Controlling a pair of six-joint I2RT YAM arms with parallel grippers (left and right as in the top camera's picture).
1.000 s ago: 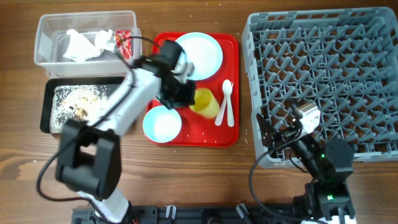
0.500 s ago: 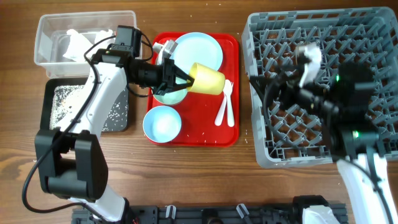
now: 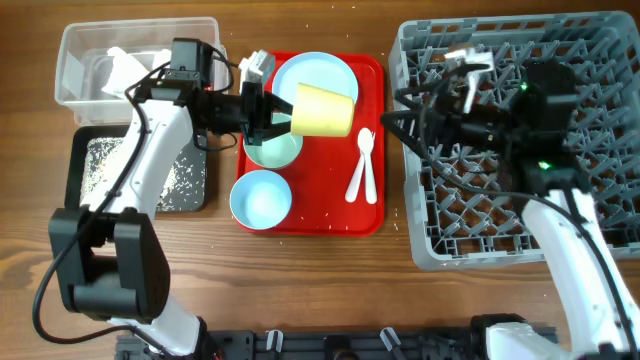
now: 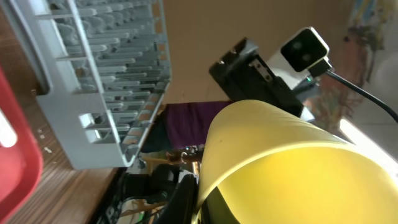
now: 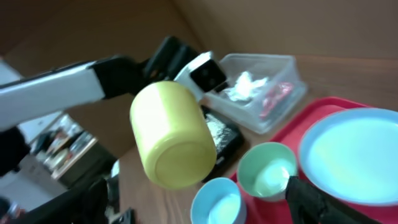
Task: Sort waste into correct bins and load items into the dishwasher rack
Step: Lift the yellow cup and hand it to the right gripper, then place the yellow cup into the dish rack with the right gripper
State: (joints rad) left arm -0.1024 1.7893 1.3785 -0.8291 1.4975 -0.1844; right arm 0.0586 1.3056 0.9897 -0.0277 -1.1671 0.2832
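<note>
My left gripper [image 3: 283, 113] is shut on the yellow cup [image 3: 322, 110] and holds it on its side above the red tray, base pointing right. The cup fills the left wrist view [image 4: 280, 162] and hangs in front of the right wrist view [image 5: 174, 134]. My right gripper [image 3: 401, 120] is open and empty at the left edge of the grey rack [image 3: 530, 150], facing the cup with a gap between them. On the tray lie the pale blue plate [image 3: 318, 72], green bowl [image 3: 270, 150], blue bowl [image 3: 261, 198], and white spoon and fork [image 3: 362, 165].
The clear tub [image 3: 80, 45] holds white tissue [image 3: 122, 68] and the red wrapper [image 5: 273, 98]. The black tray [image 3: 78, 170] holds rice and scraps [image 3: 175, 175]. The flat red tray [image 3: 330, 215] lies between the bins and the rack.
My left gripper picked the yellow cup up off the tray and carried it straight up. My right arm swung from the table's front over the rack, leftward toward the cup.
</note>
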